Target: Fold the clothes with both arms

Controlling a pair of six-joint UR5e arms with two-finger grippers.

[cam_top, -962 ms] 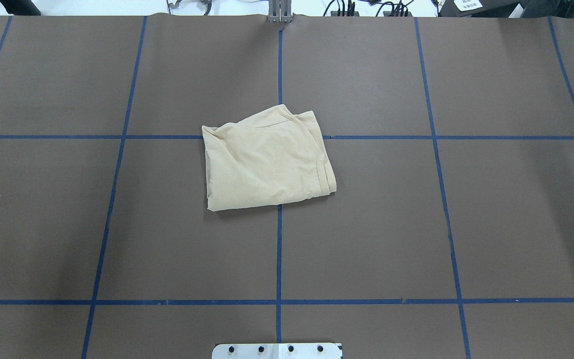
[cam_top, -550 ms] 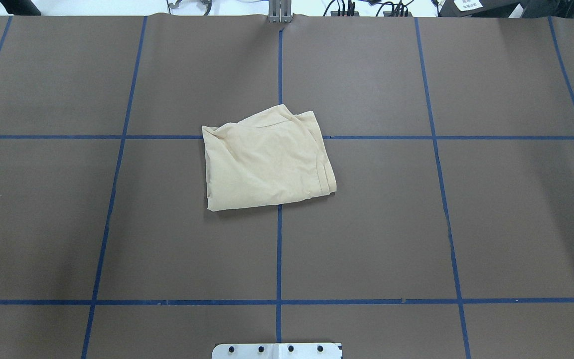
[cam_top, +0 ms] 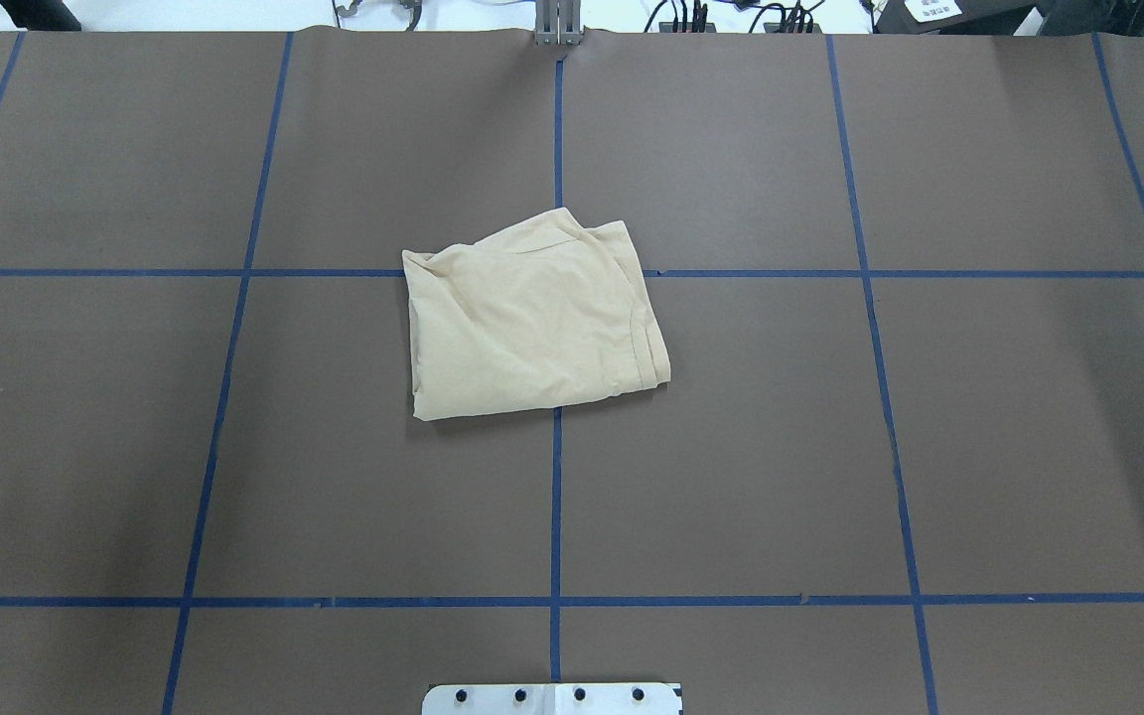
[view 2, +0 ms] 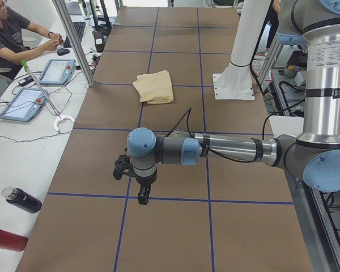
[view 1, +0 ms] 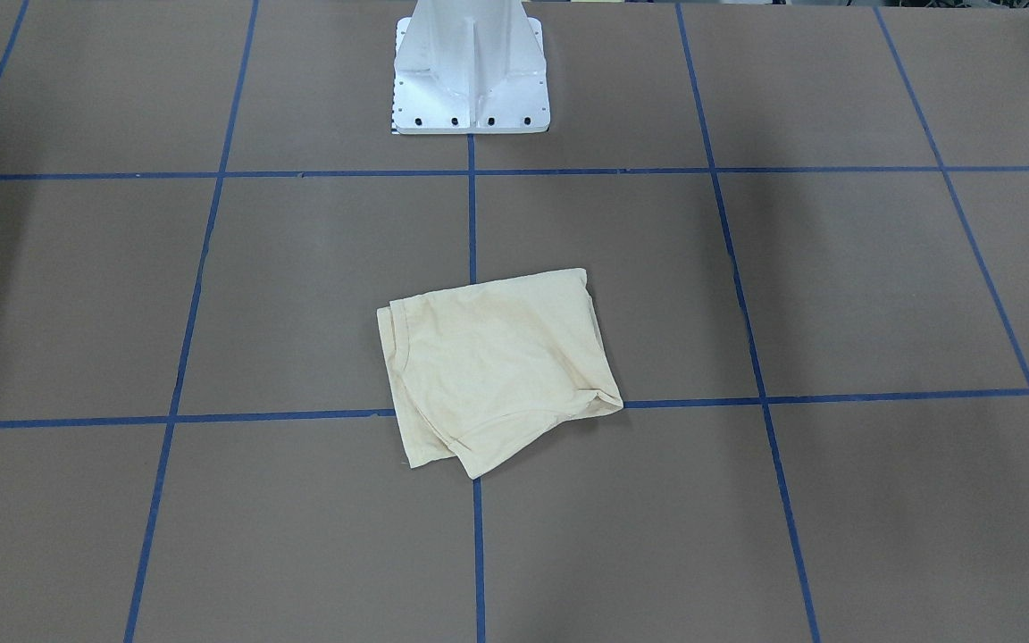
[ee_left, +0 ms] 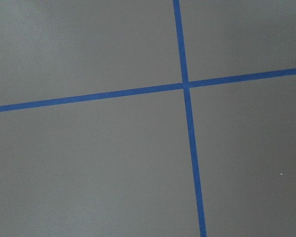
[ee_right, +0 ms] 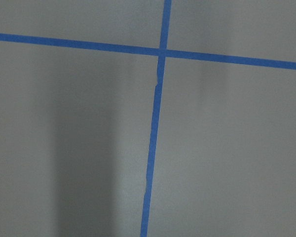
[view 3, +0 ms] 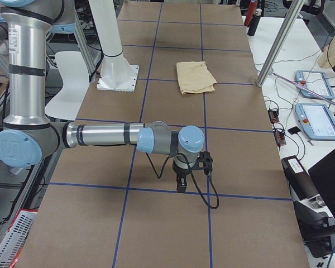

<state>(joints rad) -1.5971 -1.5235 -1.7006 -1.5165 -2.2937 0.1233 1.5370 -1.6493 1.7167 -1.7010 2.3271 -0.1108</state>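
Lying folded centrally on the desk (cam_top: 731, 447), the T-shirt (cam_top: 532, 323) is sitting well apart from both arms; holding them clear is probably serving best. Whether the left fingers (view 2: 142, 197) or right fingers (view 3: 181, 187) are spread, I cannot tell.

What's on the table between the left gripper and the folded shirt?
Only bare brown table crossed by a blue tape line separates left gripper and shirt, seen in exterior left view.
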